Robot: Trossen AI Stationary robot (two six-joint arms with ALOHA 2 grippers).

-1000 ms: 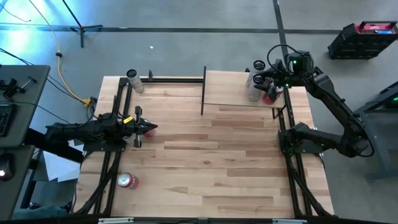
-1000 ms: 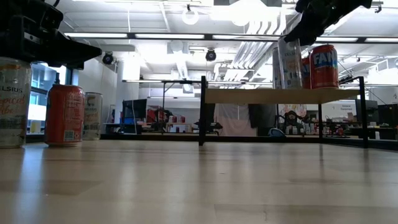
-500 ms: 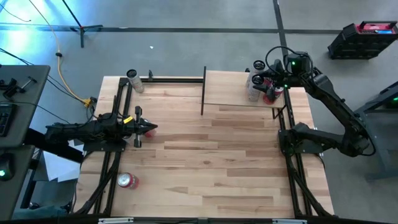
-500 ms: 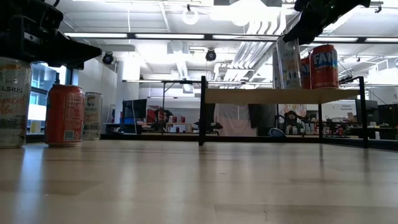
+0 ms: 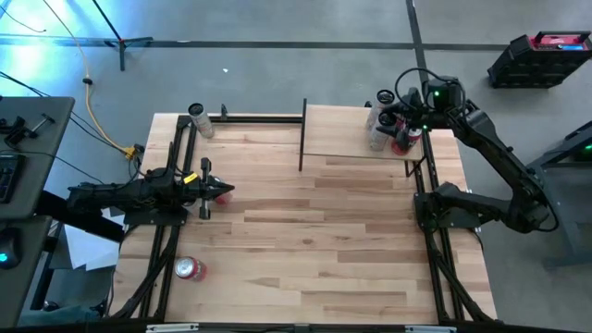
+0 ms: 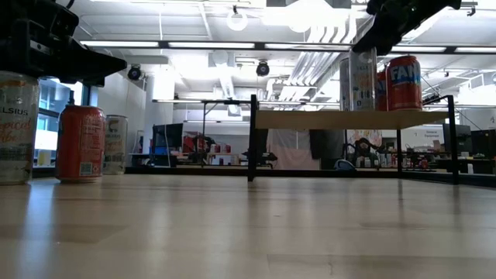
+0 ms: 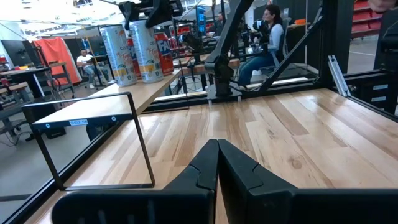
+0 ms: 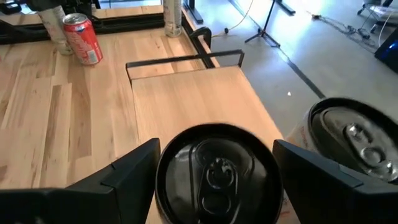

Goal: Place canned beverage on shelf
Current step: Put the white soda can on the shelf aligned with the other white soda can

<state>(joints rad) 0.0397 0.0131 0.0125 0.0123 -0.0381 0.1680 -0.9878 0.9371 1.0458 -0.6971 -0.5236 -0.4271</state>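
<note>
The shelf (image 5: 338, 134) is a pale board on black uprights at the table's far right; it also shows in the low view (image 6: 341, 118). Four cans stand on it: two tall pale ones and two red ones (image 6: 403, 81). My right gripper (image 5: 396, 120) is above them, part open around one tall pale can (image 6: 363, 77), whose lid fills the right wrist view (image 8: 216, 171). My left gripper (image 5: 222, 192) is shut and empty over the table's left side; its closed fingers show in the left wrist view (image 7: 217, 163). My right gripper has one finger on either side of the tall pale can just below its top rim (image 8: 166, 171). The fingers come from above, at a slant. The can stands upright with its base on the shelf.
A second can top (image 8: 357, 140) stands close beside the one between my right gripper's fingers. On the table's left side are a red can (image 5: 190, 268) near the front and a pale can (image 5: 197, 118) at the far edge. Black frame rails (image 5: 176, 231) run along both sides.
The tall pale can in my right gripper leaned half a second ago and now stands upright on the shelf. The right gripper has stayed over it. The left arm has kept still.
</note>
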